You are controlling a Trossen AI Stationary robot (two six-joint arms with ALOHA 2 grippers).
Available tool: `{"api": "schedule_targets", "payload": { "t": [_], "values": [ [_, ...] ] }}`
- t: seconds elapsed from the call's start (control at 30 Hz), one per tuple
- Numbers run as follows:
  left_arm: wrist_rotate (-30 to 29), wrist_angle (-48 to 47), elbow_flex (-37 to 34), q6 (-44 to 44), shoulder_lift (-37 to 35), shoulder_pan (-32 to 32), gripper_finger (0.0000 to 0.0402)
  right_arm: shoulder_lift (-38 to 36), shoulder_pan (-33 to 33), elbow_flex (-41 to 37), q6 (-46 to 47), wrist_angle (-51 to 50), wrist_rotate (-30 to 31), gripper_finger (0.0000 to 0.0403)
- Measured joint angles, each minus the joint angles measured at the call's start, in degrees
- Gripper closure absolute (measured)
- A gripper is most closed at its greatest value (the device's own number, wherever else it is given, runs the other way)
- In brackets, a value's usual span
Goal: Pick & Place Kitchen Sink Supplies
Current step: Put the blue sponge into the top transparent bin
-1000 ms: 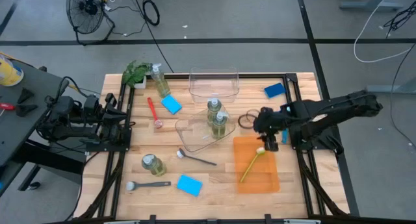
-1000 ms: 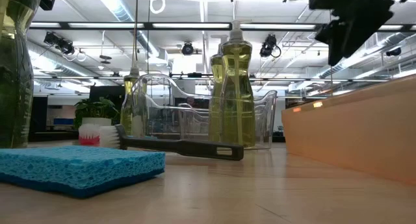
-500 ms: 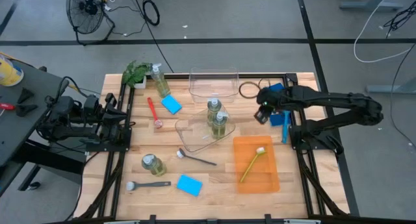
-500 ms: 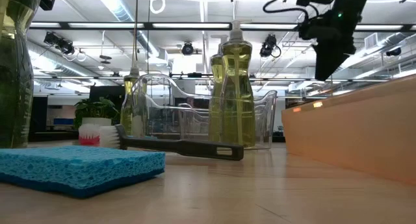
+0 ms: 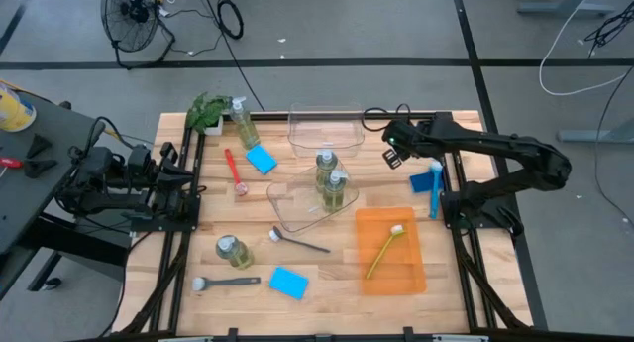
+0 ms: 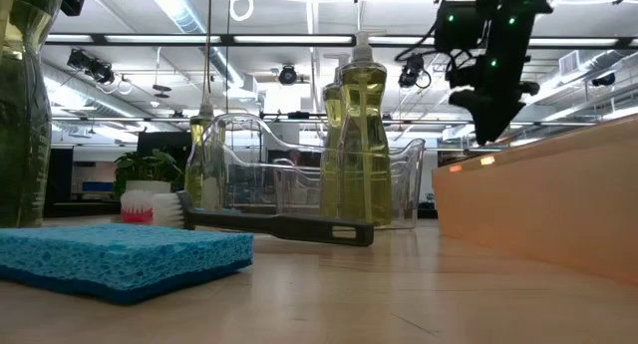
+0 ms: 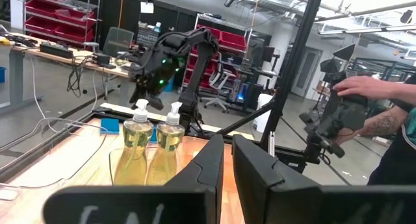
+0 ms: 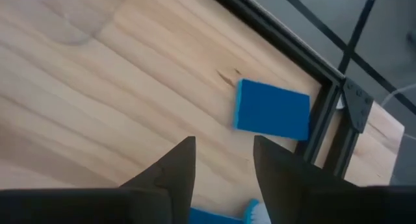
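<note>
The blue sponge lies flat at the table's far right corner, just beside the black frame rail. Our right gripper hovers short of it, fingers apart and empty. We judge it best to centre over the sponge, set the jaws across its shorter side and come straight down, clear of the rail. The blue brush lies near, and pump bottles stand further left. Our left gripper waits clenched at the left edge
</note>
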Motion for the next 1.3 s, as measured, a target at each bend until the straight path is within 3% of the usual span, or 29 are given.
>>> {"api": "schedule_targets", "payload": {
  "t": [0.23,0.47,0.97,1.3],
  "values": [
    [0.01,-0.02,0.0,0.0,0.0,0.0,0.0365,5.57,-3.16,-2.38,-0.21,4.07,3.34,0.0199],
    [0.0,0.0,0.0,0.0,0.0,0.0,0.0365,8.38,-7.09,-6.76,-1.27,7.94,2.77,0.0171],
    [0.0,0.0,0.0,0.0,0.02,0.02,0.0365,8.4,-11.8,-16.91,-2.66,25.77,2.77,0.019],
    [0.0,0.0,0.0,0.0,0.02,0.02,0.0365,8.4,-14.37,-21.03,-3.58,32.35,3.27,0.0208]
  ]
}}
